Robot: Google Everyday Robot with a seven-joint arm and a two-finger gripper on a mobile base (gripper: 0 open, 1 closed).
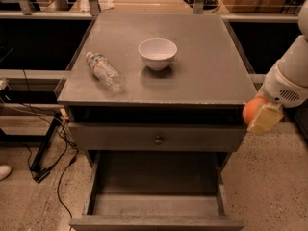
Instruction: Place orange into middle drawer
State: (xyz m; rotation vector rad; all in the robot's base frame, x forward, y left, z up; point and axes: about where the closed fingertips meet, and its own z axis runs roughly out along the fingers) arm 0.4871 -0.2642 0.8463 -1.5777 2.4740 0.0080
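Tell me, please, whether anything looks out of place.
Only the plastic bottle: it lies on its side on the cabinet top, left of the white bowl. The gripper holds the orange off the cabinet's right edge.

bottle (106, 72) left of bowl (157, 53) on cabinet (211, 71) | orange (249, 109) in claw (256, 114), right of it | middle drawer (159, 177) below

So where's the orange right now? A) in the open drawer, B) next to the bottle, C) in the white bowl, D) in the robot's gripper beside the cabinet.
D: the gripper holds the orange in the air off the right front corner of the cabinet; the middle drawer stands open below.
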